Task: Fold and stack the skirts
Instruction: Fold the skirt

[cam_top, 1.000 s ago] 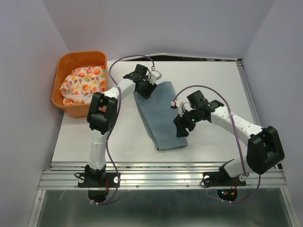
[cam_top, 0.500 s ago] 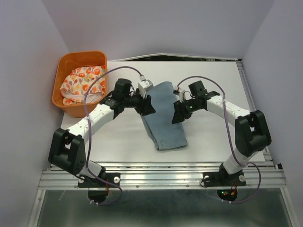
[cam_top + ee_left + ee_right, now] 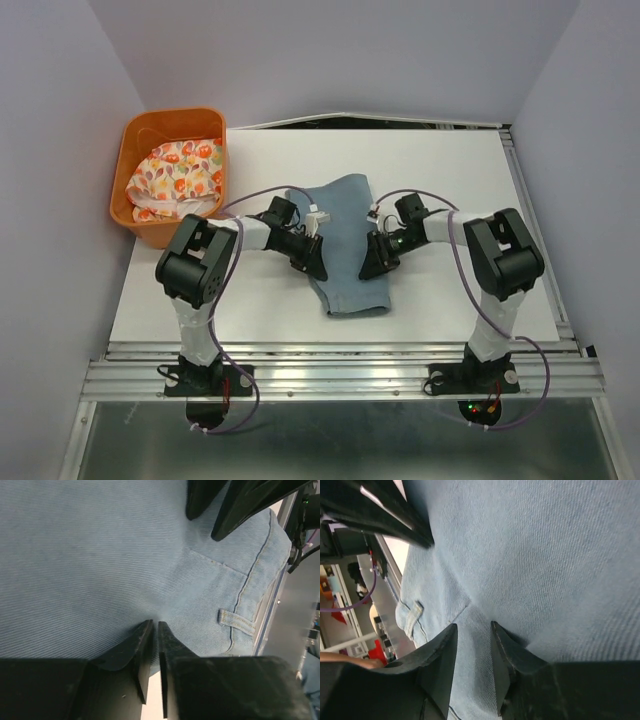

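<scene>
The light blue denim skirt [image 3: 340, 235] lies flat in the middle of the table, its waistband toward the near edge. My left gripper [image 3: 313, 266] is at its left edge and my right gripper [image 3: 371, 264] at its right edge, facing each other. In the left wrist view the gripper [image 3: 154, 623] is shut to a thin slit on the denim [image 3: 100, 555] at its edge. In the right wrist view the gripper [image 3: 474, 625] is part open around a narrow ridge of denim [image 3: 545, 555] beside a pocket seam. The floral skirt [image 3: 175, 175] lies bunched in the basket.
The orange plastic basket [image 3: 170, 115] stands at the table's far left corner. Grey walls close in the back and both sides. A metal rail [image 3: 340, 365] runs along the near edge by the arm bases. Cables loop above both forearms.
The left gripper has moved from the skirt's far end toward me along its side, the right gripper has come down, and both now sit low at its near half. The skirt's far end lies wider.
</scene>
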Motion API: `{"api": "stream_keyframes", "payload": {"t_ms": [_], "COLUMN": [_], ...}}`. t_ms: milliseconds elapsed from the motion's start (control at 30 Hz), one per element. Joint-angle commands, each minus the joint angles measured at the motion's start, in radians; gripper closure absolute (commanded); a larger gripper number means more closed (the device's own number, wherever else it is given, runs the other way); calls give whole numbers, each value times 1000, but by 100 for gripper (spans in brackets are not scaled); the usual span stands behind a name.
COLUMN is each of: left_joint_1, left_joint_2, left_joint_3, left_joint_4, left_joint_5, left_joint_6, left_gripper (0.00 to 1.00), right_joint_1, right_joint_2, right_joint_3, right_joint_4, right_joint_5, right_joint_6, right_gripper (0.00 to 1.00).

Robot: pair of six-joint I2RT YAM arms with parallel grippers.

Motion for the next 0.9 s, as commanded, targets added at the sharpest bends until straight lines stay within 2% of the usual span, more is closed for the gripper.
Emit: {"api": "stream_keyframes", "payload": {"t_ms": [0,33,100,200,267,333,433,633,733,867], "left_joint_1": [40,37,22,17,17,17,17,20,29,66], "left_joint_2": [27,27,-7,-99,-120,-131,-131,-24,57,148], "left_joint_3": [88,93,84,76,103,165,229,321,360,369], "left_joint_4": [-118,-182,-236,-336,-381,-416,-346,-196,-194,-206], "left_joint_5": [-107,-113,-116,-106,-90,-61,-40,-72,-87,-90], "left_joint_6": [118,214,308,483,524,549,492,356,312,295], "left_gripper": [79,81,83,83,82,81,80,78,79,81], "right_joint_1": [-3,-3,-3,-12,-26,-55,-91,-164,-207,-249], "right_joint_2": [-69,-121,-165,-229,-229,-205,-102,157,310,476], "right_joint_3": [-97,-120,-109,7,39,142,274,469,607,707], "right_joint_4": [36,35,-6,-33,-21,27,67,101,119,191], "right_joint_5": [-40,-69,-97,-134,-126,-105,-83,-83,-89,-89], "right_joint_6": [55,50,24,48,68,85,96,111,150,240], "right_gripper": [63,64,65,64,64,64,64,65,66,66]}}
